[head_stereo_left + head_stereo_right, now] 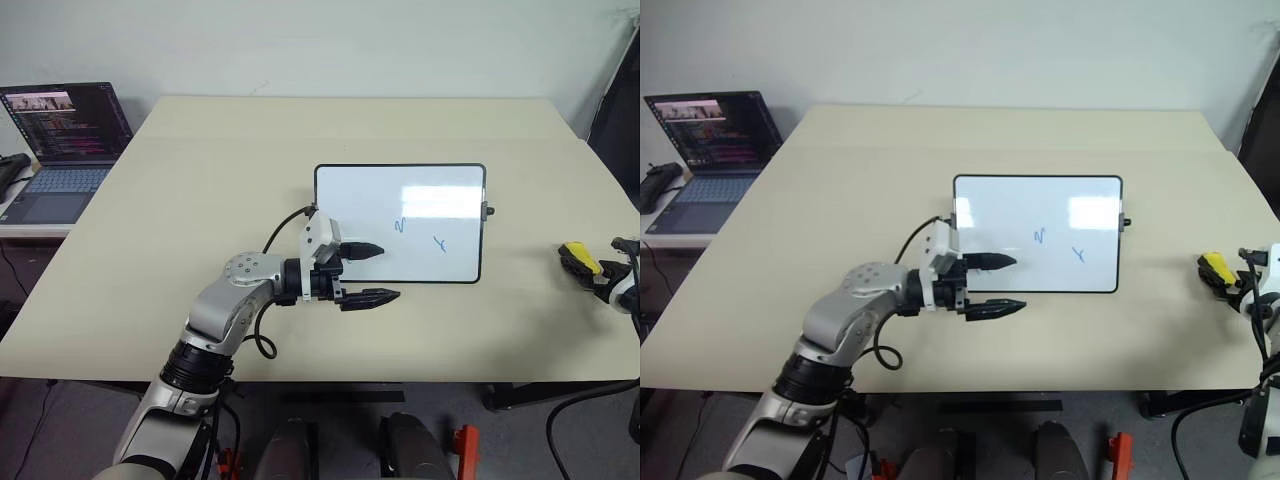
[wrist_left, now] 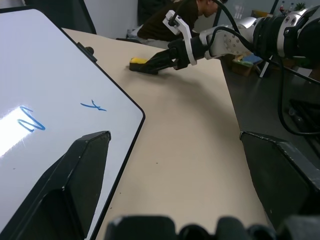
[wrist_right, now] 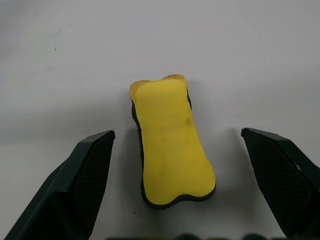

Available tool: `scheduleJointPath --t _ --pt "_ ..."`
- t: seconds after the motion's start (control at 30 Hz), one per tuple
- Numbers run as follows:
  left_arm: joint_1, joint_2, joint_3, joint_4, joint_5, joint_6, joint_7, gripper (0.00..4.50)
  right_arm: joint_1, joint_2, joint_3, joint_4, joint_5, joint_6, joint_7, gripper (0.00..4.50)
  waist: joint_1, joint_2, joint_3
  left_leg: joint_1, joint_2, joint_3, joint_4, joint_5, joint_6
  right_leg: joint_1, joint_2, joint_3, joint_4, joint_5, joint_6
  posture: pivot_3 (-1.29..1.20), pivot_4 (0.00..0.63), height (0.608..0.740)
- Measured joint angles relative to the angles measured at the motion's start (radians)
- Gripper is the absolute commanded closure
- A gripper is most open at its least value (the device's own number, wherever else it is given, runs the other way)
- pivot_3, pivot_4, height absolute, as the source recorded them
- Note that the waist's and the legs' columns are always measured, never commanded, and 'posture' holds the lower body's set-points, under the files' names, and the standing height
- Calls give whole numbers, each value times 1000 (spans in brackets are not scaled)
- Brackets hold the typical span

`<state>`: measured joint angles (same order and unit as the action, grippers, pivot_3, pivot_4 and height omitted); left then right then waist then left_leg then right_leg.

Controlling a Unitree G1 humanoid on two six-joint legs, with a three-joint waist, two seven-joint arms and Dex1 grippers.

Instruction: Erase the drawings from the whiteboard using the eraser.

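Eraser (image 3: 171, 144) flat on desk (image 1: 180, 250), right of whiteboard (image 1: 400, 222), between my right pincer's (image 3: 177, 185) wide-open, empty fingers. Looks light, spongy, slightly waisted; I'd pinch its long sides mid-length. Left pincer (image 1: 375, 272) open, empty, at board's near corner. Drawings (image 1: 420, 235) untouched.

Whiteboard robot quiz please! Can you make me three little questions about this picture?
1. True or false: the right hand already squeezes the eraser.
2. How many blue drawings are on the whiteboard?
3. Which hand hovers by the whiteboard's near left corner: A left hand, B right hand?

Key:
1. False: its fingers stand open on either side of the eraser, not touching it.
2. Two.
3. A.
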<state>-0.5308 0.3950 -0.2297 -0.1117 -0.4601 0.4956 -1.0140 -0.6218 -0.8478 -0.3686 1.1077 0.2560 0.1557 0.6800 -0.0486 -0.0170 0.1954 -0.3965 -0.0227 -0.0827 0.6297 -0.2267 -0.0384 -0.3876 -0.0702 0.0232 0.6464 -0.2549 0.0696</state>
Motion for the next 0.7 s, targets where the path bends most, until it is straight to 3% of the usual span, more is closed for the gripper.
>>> scheduleJointPath --t 0.3,0.6,0.7 --pt "0 3 0 -3 0 5 2 0 -3 7 0 0 -1 -15 -4 3470 0 0 0 0 0 0 0 0 0 0 0 0 0 0 0 0 150 740" --pt "11 8 0 -10 0 19 13 0 -1 18 0 -15 0 -18 -1 3524 -1 0 0 0 0 0 0 0 0 0 0 0 0 0 0 0 150 740" --pt "11 32 12 -15 -1 19 17 0 49 17 1 -129 6 1 35 3524 -1 0 0 0 0 0 0 0 0 0 0 0 1 0 0 0 150 740"
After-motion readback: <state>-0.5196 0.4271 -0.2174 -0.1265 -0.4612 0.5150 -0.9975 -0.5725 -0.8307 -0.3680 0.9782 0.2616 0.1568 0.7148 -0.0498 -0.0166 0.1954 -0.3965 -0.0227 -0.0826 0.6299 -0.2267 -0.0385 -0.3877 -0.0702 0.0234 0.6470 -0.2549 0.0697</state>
